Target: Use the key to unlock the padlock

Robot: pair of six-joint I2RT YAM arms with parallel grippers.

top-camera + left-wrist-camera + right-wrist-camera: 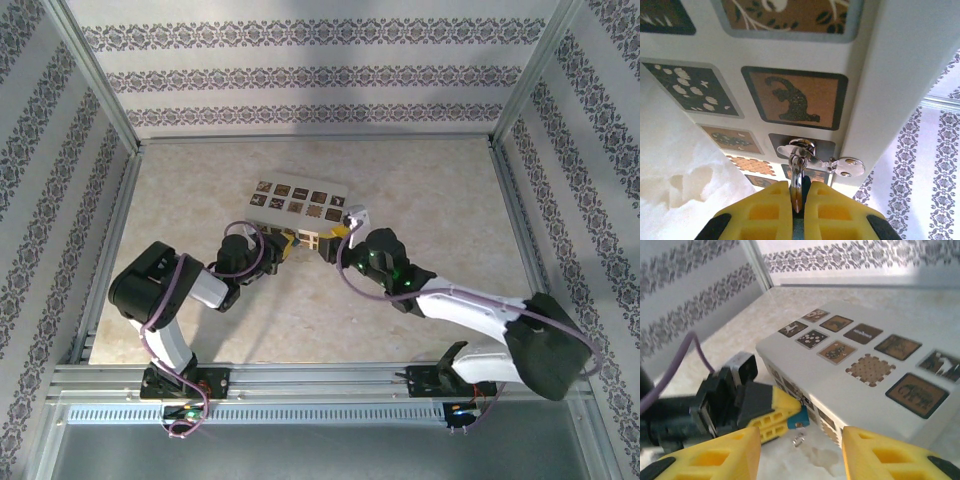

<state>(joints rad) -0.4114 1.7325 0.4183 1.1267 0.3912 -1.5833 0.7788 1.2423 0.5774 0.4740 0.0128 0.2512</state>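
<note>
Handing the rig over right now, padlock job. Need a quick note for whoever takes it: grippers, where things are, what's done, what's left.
Left gripper: shut on the small blue padlock.
Right gripper: open, holding nothing, facing the left gripper close to the box.
Things: the key hangs under the padlock, at a silver latch on the side of the white tiled box.
Done: padlock gripped.
Left: can't tell whether the key is seated or turned. Probably turn it, then free the shackle.
</note>
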